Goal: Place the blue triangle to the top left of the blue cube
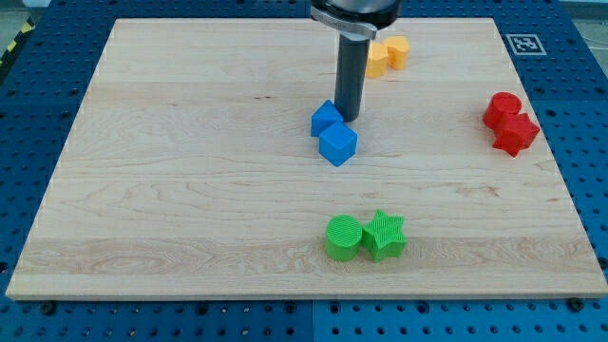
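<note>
Here, eight small plastic blocks on a pale wooden board [190,190]: two blue, two green, two red, two yellow-orange.

Blue pair near board centre: blue plastic triangle [326,118] touching the upper-left side of the blue plastic cube [338,144]. My tip [350,118], the dark rod's lower end, stands just right of the blue triangle, touching or nearly so; no claw on this rod, so nothing clasped or released. Green cylinder [344,237] and green star [385,235] side by side, touching, near the bottom edge. Red cylinder [502,109] and a red block [517,133], shape unclear, touching near the right edge. Two yellow-orange blocks [388,54] at the top edge, partly hidden behind the rod.
</note>
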Robot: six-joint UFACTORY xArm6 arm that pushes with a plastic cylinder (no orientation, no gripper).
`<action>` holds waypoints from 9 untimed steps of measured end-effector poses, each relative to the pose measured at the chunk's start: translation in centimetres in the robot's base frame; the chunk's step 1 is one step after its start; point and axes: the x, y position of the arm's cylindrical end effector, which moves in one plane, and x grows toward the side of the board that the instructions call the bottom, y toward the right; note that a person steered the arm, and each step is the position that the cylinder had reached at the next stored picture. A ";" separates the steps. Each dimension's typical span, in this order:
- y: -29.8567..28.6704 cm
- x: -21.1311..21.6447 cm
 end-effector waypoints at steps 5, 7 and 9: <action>-0.8 3.5; -3.4 2.4; -5.0 0.0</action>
